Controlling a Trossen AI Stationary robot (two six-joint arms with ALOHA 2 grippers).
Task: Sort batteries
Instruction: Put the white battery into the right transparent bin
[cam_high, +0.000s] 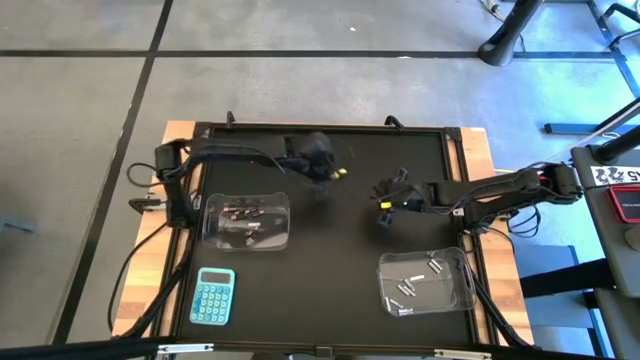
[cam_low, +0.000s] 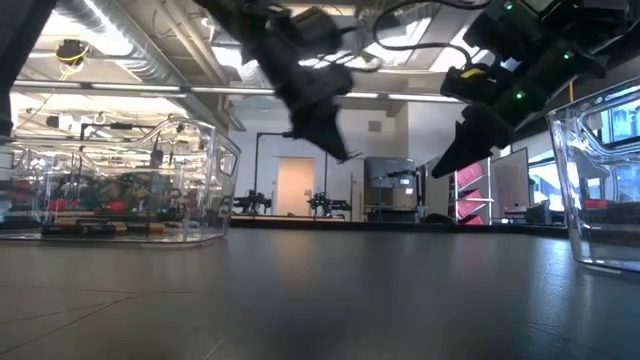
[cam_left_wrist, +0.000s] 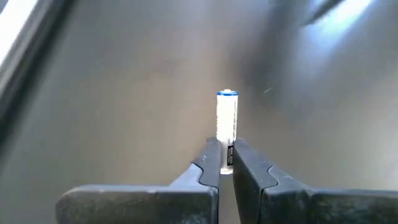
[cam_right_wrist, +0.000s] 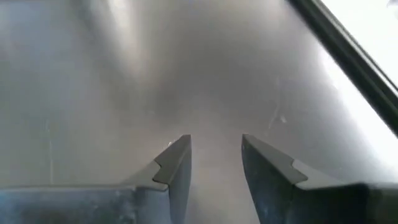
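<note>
- Left hand (cam_left_wrist: 226, 163) clenched on a silvery-white battery (cam_left_wrist: 227, 127) with a blue band at its far end, gripped by one end, the rest sticking out past the fingertips.
- Seen from above, left hand (cam_high: 322, 168) up off the counter (cam_high: 330, 260), just beyond the far corner of the left tub (cam_high: 247, 222), toward the middle of the mat.
- From counter level, left hand (cam_low: 335, 140) hanging tilted, well clear of the surface.
- Left tub holding a cluster of dark batteries (cam_high: 243, 212) with reddish ends.
- Right hand (cam_right_wrist: 214, 155) released, fingers parted with nothing between them, only bare dark counter below.
- From above, right hand (cam_high: 385, 205) waiting near the middle, beyond the far edge of the right tub (cam_high: 424, 282).
- Right tub carrying several silvery-white batteries (cam_high: 408, 286) scattered across its floor.
- Blue calculator (cam_high: 213, 297) lying flat on the near side of the left tub, just beside it.
- Both tubs apart, one toward each side of the counter.
</note>
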